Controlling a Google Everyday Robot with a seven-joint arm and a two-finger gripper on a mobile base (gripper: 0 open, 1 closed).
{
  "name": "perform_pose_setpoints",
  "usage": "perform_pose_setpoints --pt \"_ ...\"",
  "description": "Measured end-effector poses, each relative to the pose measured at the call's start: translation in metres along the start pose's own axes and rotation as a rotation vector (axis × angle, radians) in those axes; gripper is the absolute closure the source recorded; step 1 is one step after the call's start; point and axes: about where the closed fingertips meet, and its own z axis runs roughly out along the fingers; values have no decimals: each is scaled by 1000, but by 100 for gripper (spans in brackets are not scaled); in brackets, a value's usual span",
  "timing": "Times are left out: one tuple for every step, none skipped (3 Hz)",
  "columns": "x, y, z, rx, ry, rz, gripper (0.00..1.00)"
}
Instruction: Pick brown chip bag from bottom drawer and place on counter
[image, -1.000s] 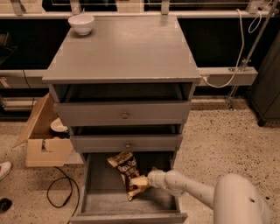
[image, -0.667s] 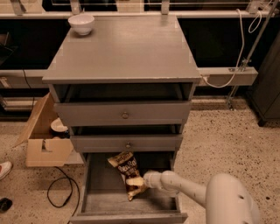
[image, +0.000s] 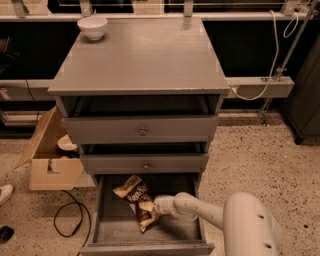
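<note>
Bottom drawer of grey cabinet stands open, seen from above. Brown chip bag lies left-of-centre on drawer floor, long axis approx back-to-front w/ a slight slant, front end toward drawer's middle. Gripper is inside drawer, fingers over bag's middle, closing on it. Open or closed: about half open, tip blends into crumpled bag. White arm hides drawer's right side. Counter sits above drawer, no bag on it yet
</note>
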Motion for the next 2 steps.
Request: perform_pose_setpoints --pt "-19 21 -14 -81 -37 -63 64" --pt "-54 11 -60 -150 -163 -169 87"
